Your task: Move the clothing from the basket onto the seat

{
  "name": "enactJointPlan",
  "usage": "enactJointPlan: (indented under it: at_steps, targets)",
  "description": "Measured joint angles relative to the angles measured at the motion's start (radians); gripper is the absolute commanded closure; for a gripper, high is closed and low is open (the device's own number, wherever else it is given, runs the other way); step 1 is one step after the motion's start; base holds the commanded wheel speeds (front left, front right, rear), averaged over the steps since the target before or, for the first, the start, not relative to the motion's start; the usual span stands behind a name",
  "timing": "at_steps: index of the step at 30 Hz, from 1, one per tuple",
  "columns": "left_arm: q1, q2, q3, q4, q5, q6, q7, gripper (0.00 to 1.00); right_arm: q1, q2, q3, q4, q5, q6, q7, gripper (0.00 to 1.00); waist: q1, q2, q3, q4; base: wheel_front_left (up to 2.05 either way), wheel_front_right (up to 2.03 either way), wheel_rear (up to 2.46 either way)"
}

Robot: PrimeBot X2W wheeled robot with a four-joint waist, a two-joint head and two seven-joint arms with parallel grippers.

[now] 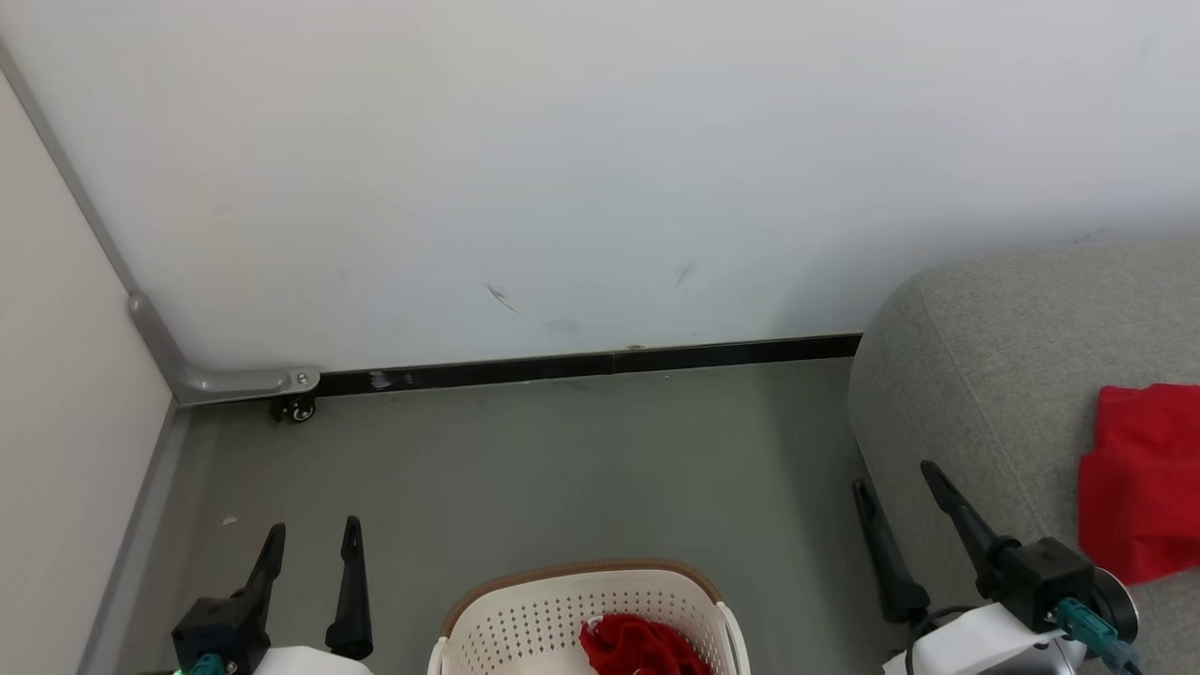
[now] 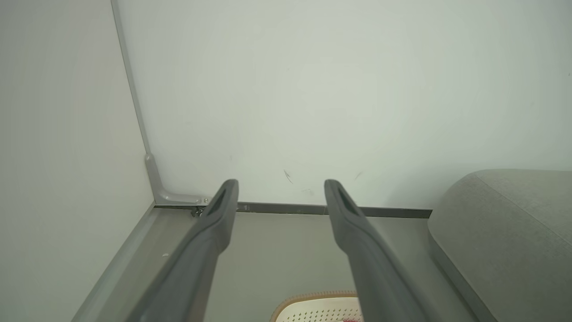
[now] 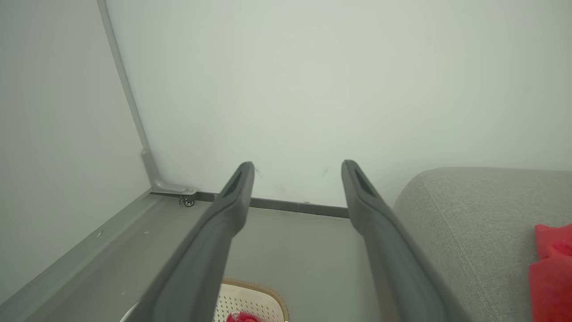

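Observation:
The cream perforated basket with its brown rim stands on the floor at the bottom middle, and a crumpled red garment lies inside it. Another red garment rests on the grey sofa at the right. My left gripper hangs open and empty to the left of the basket. Open and empty too, my right gripper is at the sofa's front corner. The left wrist view catches the basket rim and the sofa. In the right wrist view are the basket, a red scrap in it, and red clothing on the sofa.
A white wall with a black skirting strip runs across the back. A side panel closes the left, with a metal bracket and small caster in the corner. Grey floor lies between wall, basket and sofa.

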Motion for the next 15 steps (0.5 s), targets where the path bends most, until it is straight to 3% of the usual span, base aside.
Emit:
enactJointPlan:
  at_steps: [15]
  targets:
    - [0.004, -0.006, 0.007, -0.016, 0.009, -0.004, 0.0, 0.0, 0.02, 0.001, 0.004, -0.055, 0.018, 0.0, 0.019, 0.0, -0.0001, 0.0, 0.011, -0.002, 0.0, 0.0, 0.0]
